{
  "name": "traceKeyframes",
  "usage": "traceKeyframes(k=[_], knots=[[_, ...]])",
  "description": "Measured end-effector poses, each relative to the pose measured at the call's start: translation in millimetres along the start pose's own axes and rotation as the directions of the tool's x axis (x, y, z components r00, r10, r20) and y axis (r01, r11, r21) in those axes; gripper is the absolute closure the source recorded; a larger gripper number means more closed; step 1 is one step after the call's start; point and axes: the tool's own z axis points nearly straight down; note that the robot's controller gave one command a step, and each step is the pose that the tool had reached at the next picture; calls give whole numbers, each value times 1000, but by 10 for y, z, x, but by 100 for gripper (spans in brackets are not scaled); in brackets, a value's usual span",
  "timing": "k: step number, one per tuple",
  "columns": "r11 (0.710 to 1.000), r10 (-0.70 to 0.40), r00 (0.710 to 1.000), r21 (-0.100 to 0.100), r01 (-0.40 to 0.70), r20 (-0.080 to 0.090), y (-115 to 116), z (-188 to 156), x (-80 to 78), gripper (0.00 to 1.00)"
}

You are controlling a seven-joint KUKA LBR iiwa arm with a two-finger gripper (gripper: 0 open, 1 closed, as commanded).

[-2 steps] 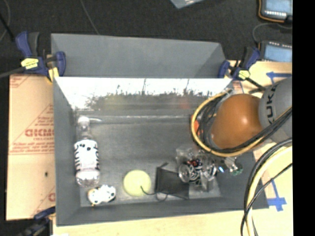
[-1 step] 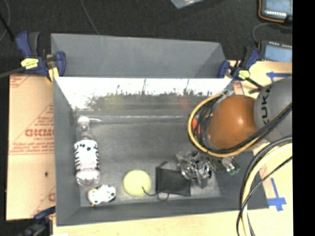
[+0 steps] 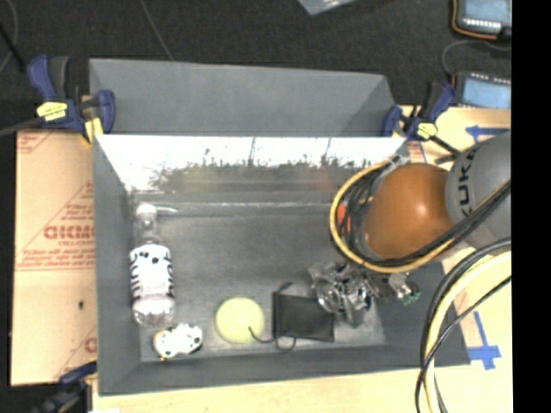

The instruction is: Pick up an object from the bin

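My gripper (image 3: 344, 295) hangs low at the right side of the bin, under the orange dome, its metal parts just above the bin floor. A flat black pouch (image 3: 300, 318) lies right beside it on the left, its right edge under or touching the gripper's tip. A yellow-green ball (image 3: 238, 320) rests left of the pouch near the front wall.
A clear plastic bottle (image 3: 151, 269) with a black-and-white label lies along the left wall. A small white toy with black spots (image 3: 177, 342) sits in the front left corner. The arm and its cables cover the bin's right side.
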Motion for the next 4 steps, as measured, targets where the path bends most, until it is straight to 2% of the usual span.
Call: traceKeyframes(k=[2, 4], knots=[[1000, 3, 1000, -6, -3, -7, 14, -202, 20, 100], [1000, 3, 1000, -4, -3, -5, 7, -681, 8, 100]])
